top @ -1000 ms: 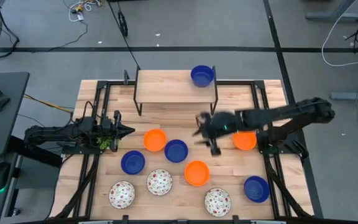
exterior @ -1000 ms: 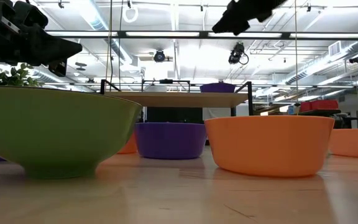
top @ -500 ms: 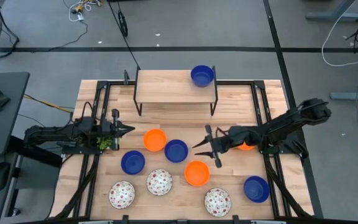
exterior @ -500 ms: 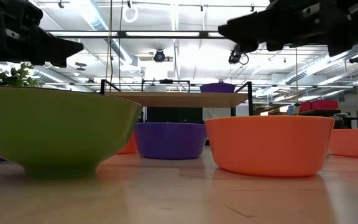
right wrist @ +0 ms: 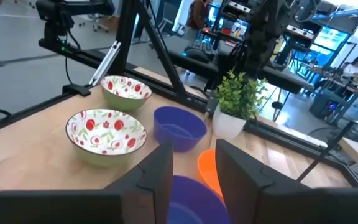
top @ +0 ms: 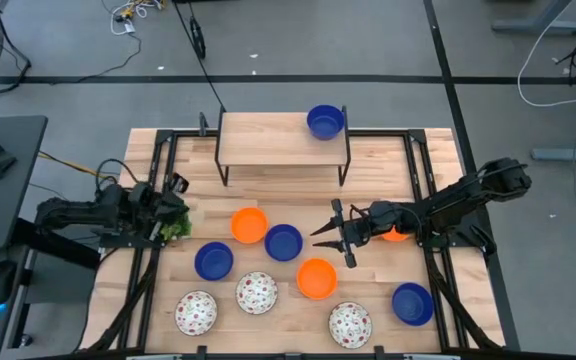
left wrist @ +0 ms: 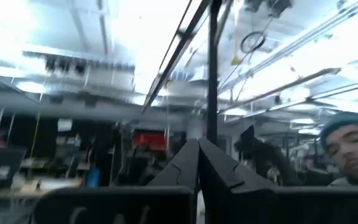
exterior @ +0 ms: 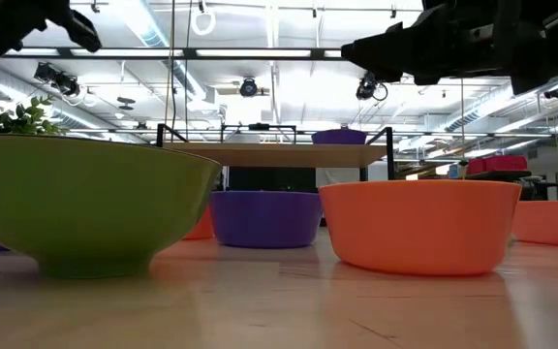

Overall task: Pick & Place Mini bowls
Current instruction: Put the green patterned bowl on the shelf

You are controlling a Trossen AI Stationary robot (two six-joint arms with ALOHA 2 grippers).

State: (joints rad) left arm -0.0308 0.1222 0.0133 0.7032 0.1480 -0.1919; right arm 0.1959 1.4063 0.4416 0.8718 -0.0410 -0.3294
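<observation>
Right pincer (top: 329, 234) partly open, empty, above orange bowl (top: 317, 277) beside blue bowl (top: 283, 241) | left pincer (top: 175, 205) shut beside plant (top: 176, 229) | pale wooden surface (top: 378, 175), grey floor, bright ceiling lights | no readable writing.

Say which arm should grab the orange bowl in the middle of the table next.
Right. The right gripper hangs with open jaws just beside that orange bowl; the left gripper sits far off by the plant at the table's edge.
</observation>
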